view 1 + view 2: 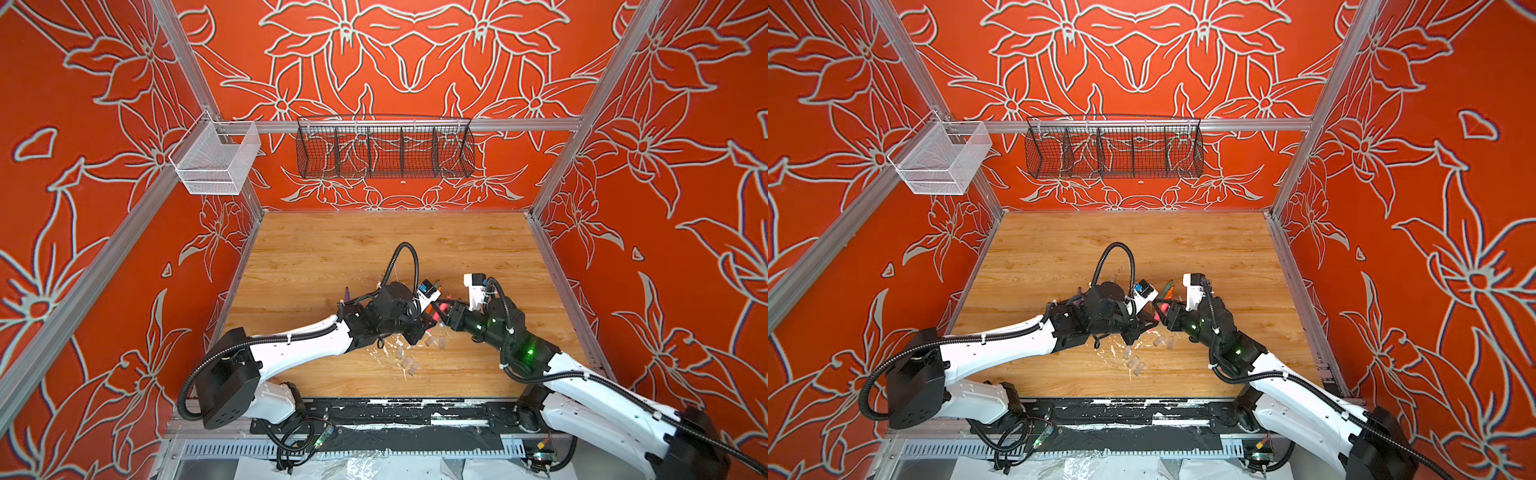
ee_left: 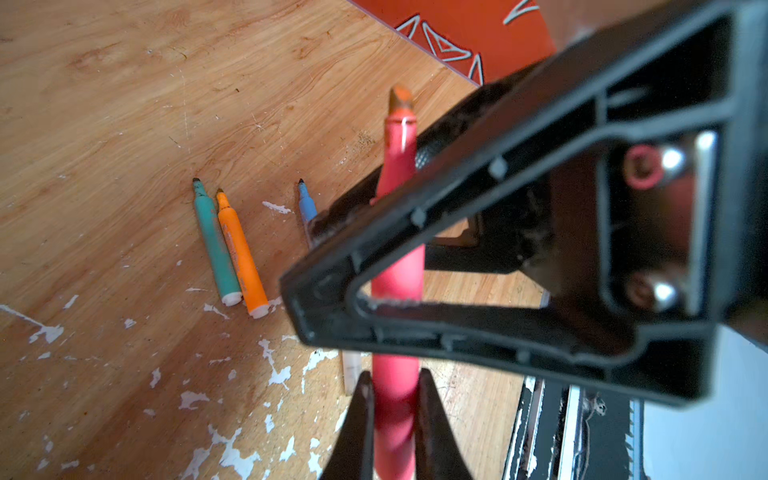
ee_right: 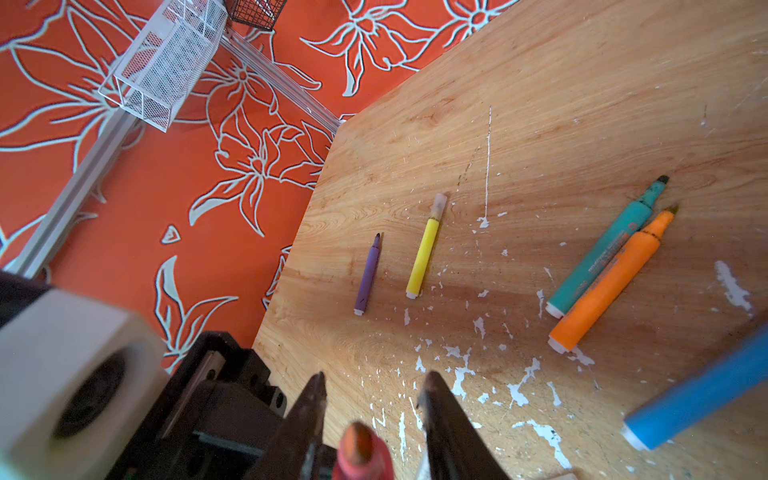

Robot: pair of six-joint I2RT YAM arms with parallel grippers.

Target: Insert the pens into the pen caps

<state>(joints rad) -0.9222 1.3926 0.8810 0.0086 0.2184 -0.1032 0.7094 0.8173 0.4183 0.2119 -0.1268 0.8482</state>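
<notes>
My left gripper (image 2: 395,376) is shut on the pink pen (image 2: 397,266) and holds it above the table, tip pointing at my right gripper (image 3: 376,378). The right jaws stand apart on either side of the pen's tip (image 3: 363,444), with a gap showing on each side. In both top views the two grippers meet at mid-table around this pen (image 1: 441,309) (image 1: 1162,309). Green (image 3: 602,253), orange (image 3: 611,282), blue (image 3: 698,395) and purple (image 3: 368,276) pens lie uncapped. The yellow pen (image 3: 424,253) wears a clear cap (image 3: 439,205). Several loose pen caps (image 1: 432,341) (image 1: 1133,362) lie just in front of the grippers.
White flecks (image 2: 274,374) are scattered over the worn wooden table (image 1: 316,249). A white mesh basket (image 1: 216,160) and a black wire basket (image 1: 384,147) hang on the rails above the far edge. Orange patterned walls close in three sides.
</notes>
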